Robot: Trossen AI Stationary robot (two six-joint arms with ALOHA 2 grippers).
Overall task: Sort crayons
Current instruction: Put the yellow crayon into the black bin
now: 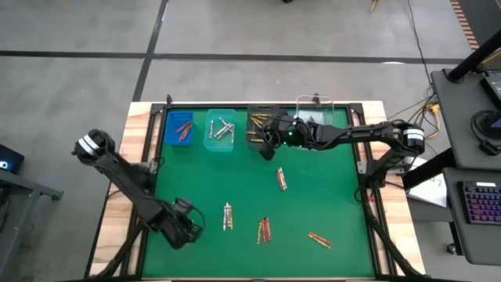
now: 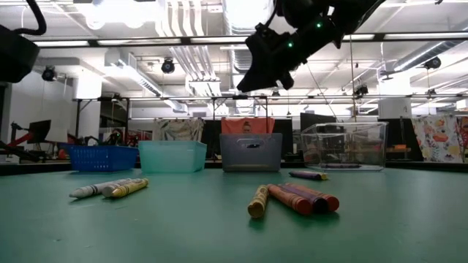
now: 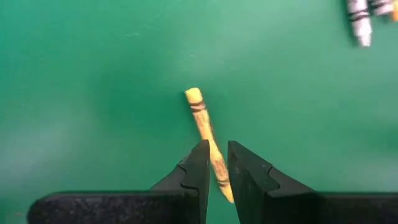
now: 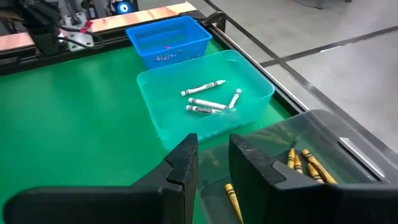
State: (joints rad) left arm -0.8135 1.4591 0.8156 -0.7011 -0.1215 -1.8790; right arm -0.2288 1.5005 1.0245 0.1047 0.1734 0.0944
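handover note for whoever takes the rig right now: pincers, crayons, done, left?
Left pincer: empty, just above a gold crayon, near the table's front left.
Right pincer: over the grey bin, fingers apart, holding nothing I can see.
Done: red crayons in the blue bin, silver ones in the teal bin, gold ones in the grey bin.
Clear bin: contents can't be told.
Left: loose crayons on the green mat, in small clusters at.
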